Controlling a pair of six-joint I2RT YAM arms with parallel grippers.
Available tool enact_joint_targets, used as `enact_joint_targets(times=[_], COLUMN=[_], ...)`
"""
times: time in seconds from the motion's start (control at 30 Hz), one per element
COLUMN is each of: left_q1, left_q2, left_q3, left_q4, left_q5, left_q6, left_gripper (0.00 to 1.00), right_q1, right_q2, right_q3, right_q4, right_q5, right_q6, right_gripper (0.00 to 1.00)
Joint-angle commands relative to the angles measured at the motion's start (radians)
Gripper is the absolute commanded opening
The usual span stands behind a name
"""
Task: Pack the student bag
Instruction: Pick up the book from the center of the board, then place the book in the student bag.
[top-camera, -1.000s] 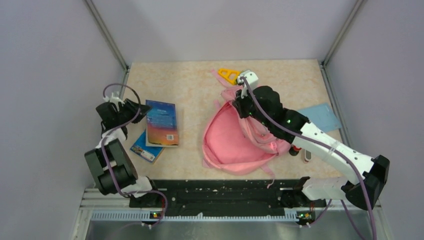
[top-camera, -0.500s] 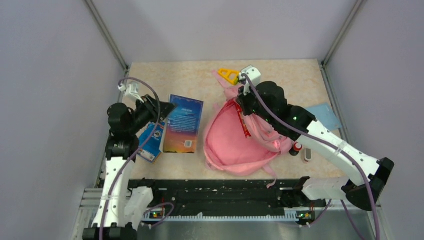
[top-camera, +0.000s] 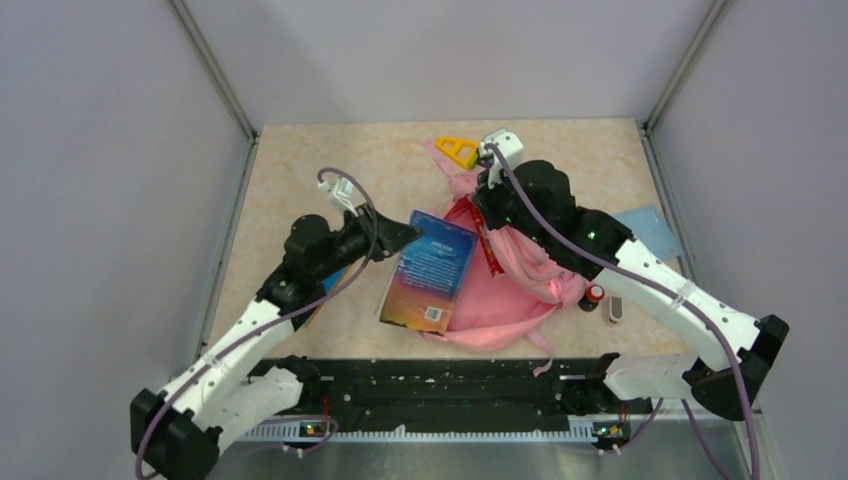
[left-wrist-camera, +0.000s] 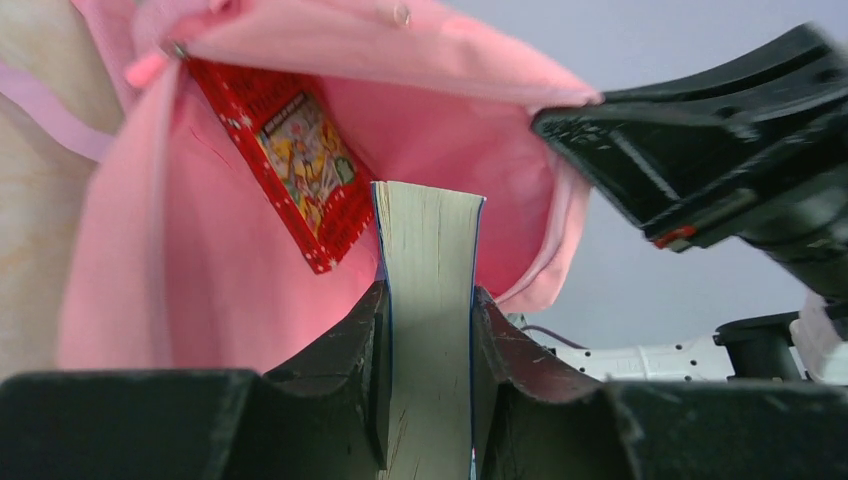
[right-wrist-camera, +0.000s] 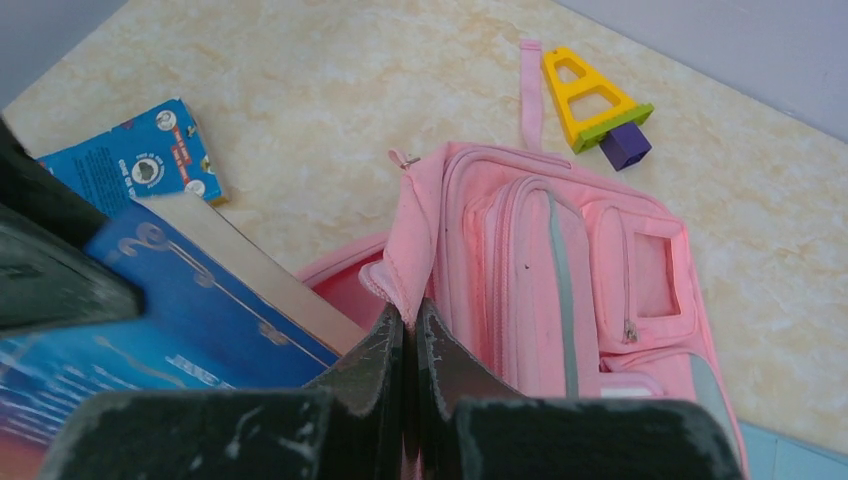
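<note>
The pink student bag (top-camera: 500, 290) lies in the middle of the table with its mouth held open. My right gripper (top-camera: 487, 205) is shut on the bag's upper rim (right-wrist-camera: 405, 270) and lifts it. My left gripper (top-camera: 400, 235) is shut on a thick blue book (top-camera: 428, 270), which it holds tilted over the bag's opening. In the left wrist view the book's page edge (left-wrist-camera: 428, 260) points into the pink interior (left-wrist-camera: 200, 290), where a red booklet (left-wrist-camera: 290, 150) lies. The bag's front pockets and window patch (right-wrist-camera: 650, 265) show in the right wrist view.
A second blue book (right-wrist-camera: 140, 165) lies on the table left of the bag. A yellow triangular toy with a purple block (top-camera: 457, 150) lies behind the bag. A light blue sheet (top-camera: 645, 230), a red-capped item (top-camera: 595, 295) and a small grey item (top-camera: 614, 312) lie at the right.
My left arm has swung right, carrying the blue book from the table's left side to over the bag's mouth. My right gripper has held the bag's rim in about the same place.
</note>
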Motion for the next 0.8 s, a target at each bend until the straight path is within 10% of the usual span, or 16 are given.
enact_joint_targets(times=[0.0,0.77], left_q1=[-0.128,-0.270], left_q2=[0.101,0.642], left_q3=[-0.003,0.046], left_q4=[0.360,0.931], left_q5=[-0.150,-0.494], left_q6=[-0.127,-0.496], left_gripper=[0.00,0.00], right_q1=[-0.013,-0.010], right_q2=[-0.008,-0.003], right_q3=[0.117,0.131], right_q4=[0.145,0.136], right_q5=[-0.012,-0.001], right_q6=[0.014,-0.019], right_gripper=[0.00,0.00])
